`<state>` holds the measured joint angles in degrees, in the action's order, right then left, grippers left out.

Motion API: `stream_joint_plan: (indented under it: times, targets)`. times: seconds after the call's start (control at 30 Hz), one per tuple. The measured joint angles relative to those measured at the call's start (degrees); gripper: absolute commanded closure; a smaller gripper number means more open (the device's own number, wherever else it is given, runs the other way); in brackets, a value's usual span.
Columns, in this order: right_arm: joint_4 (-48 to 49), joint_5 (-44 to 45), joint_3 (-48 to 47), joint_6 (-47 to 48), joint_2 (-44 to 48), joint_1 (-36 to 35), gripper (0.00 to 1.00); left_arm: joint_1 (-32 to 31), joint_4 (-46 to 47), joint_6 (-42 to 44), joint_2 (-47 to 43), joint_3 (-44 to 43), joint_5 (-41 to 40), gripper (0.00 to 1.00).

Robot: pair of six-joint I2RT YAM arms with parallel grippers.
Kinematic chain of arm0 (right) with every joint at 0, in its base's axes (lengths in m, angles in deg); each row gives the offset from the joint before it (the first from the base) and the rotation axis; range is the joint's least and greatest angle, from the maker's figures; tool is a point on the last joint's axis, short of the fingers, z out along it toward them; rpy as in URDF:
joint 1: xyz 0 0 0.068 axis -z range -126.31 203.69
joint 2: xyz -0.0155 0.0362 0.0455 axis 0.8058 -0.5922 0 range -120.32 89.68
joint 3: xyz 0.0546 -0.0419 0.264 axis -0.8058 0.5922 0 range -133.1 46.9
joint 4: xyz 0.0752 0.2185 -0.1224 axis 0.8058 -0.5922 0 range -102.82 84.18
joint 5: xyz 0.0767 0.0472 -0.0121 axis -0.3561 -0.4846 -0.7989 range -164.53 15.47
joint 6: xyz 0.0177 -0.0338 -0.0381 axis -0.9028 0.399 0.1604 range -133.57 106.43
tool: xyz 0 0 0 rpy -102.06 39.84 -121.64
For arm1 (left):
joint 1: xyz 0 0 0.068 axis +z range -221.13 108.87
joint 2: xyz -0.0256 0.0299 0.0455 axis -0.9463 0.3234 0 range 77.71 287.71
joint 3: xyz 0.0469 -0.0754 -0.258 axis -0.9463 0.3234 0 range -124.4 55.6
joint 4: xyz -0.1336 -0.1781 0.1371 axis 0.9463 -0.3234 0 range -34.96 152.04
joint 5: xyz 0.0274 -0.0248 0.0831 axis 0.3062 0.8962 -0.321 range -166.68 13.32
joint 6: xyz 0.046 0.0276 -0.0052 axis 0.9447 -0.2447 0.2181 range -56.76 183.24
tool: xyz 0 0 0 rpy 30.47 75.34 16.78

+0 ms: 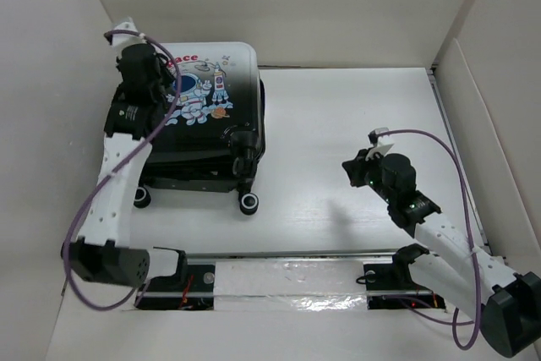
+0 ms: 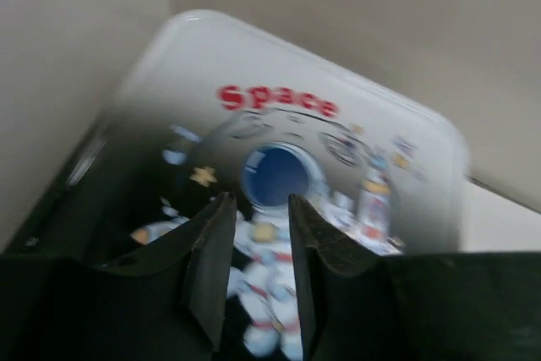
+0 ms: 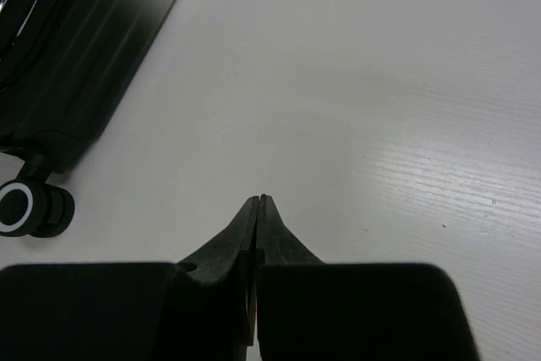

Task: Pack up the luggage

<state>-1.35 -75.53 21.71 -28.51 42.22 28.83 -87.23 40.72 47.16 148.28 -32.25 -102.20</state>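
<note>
Left gripper (image 2: 258, 205): jaws partly apart, a narrow gap, nothing between them. It sits over the lid of the luggage (image 1: 211, 116), and through the gap the left wrist view shows the astronaut's blue helmet visor (image 2: 277, 177), with the red "Space" lettering (image 2: 277, 101) just beyond. That view is blurred, so whether the fingertips (image 2: 221, 209) touch the shell cannot be told. No grip on anything.

Right gripper (image 3: 259, 200): jaws pressed together, tips meeting in a thin seam, holding nothing. It hangs over bare white table (image 1: 338, 124) right of centre, well apart from the luggage. Contact with the table surface cannot be told from the wrist view.

Luggage: closed, lying flat at the left rear of the table, printed side up, white end toward the back wall and black end toward the arms. Its caster wheels (image 1: 248, 203) point at the near edge. One wheel (image 3: 25, 207) and the dark ribbed side show at the left edge of the right wrist view.
</note>
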Motion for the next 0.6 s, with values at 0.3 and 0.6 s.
stream_joint_plan:
  times: [0.3, 0.6]
  targets:
    - [0.04, 2.95, -0.61, 0.20, 0.20, -1.25, 1.00, 25.73, 0.96, -5.18, 8.33, 4.11, 2.10, 1.00]
    - [-0.02, 2.97, -0.61, 0.20, 0.96, -1.86, 1.00, 36.09, 1.92, -5.44, 17.16, 3.08, 1.42, 1.00]
